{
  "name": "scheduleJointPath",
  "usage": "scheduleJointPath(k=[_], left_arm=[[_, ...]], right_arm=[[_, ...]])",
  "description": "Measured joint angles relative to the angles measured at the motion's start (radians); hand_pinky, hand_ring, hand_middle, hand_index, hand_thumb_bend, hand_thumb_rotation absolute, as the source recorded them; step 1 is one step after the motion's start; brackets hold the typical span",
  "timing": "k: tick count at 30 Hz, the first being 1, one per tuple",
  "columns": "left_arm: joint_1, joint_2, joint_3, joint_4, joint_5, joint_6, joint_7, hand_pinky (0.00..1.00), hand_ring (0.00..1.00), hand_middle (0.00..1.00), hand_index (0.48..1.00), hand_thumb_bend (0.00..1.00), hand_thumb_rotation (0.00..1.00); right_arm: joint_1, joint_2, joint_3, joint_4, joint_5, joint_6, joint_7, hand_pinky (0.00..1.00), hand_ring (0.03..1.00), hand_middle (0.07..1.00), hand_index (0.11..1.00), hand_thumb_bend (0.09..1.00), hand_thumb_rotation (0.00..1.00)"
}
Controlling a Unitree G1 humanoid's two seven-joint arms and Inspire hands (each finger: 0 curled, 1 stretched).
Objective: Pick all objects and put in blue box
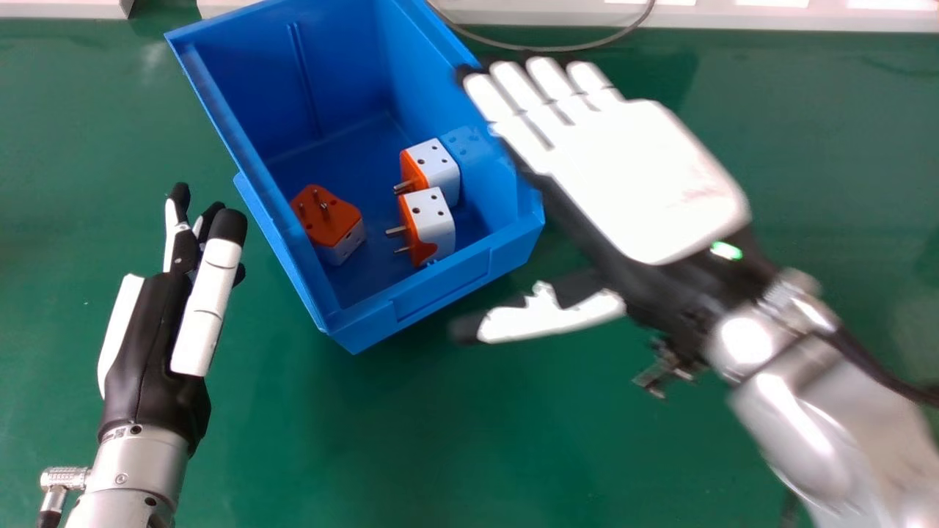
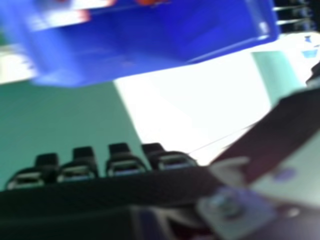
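Three orange and white plug adapters lie in the blue box (image 1: 440, 293): one (image 1: 330, 224) at its left wall with the orange face up, two (image 1: 433, 227) close together near the right wall. My right hand (image 1: 631, 176) is at the box's right wall, fingers straight, thumb held apart, nothing in it. My left hand (image 1: 158, 315) stands left of the box, its fingers relaxed and holding nothing. In the right hand view the blue box (image 2: 125, 50) shows beyond my right hand (image 2: 125, 167).
The green table (image 1: 411, 440) extends around the box. A grey cable (image 1: 557, 48) loops behind the box, near white equipment (image 1: 792, 15) along the table's far edge.
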Motion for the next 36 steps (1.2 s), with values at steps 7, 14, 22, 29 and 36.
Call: scheduleJointPath(k=[7, 14, 22, 29, 36], left_arm=[[-0.008, 0.002, 0.003, 0.003, 0.0, 0.0, -0.001, 0.94, 0.97, 0.99, 0.984, 0.77, 0.95], [-0.013, 0.003, 0.005, 0.011, 0.0, 0.001, 0.0, 0.96, 0.97, 0.99, 0.982, 0.77, 0.94], [-0.015, 0.003, 0.001, 0.015, 0.0, 0.001, 0.0, 0.96, 0.97, 0.99, 0.981, 0.78, 0.94], [-0.015, 0.004, -0.001, 0.016, 0.004, 0.002, 0.0, 0.96, 0.97, 0.99, 0.983, 0.77, 0.94], [-0.007, 0.005, -0.002, 0.009, 0.004, 0.008, -0.001, 0.96, 0.97, 0.99, 0.985, 0.77, 0.95]], right_arm=[[0.126, -0.022, -0.17, -0.058, -0.016, 0.031, 0.085, 1.0, 1.0, 1.0, 0.997, 0.719, 0.73], [0.089, -0.037, -0.195, 0.071, -0.051, 0.014, 0.083, 0.98, 1.0, 1.0, 0.981, 0.705, 0.73], [-0.071, -0.019, -0.139, 0.299, -0.05, -0.008, 0.059, 0.97, 1.0, 1.0, 0.966, 0.687, 0.71], [-0.227, -0.015, -0.019, 0.574, -0.134, -0.026, -0.013, 0.9, 0.964, 0.989, 0.922, 0.691, 0.7], [-0.373, -0.011, 0.072, 0.793, -0.156, -0.042, -0.032, 0.87, 0.948, 0.979, 0.916, 0.704, 0.71]])
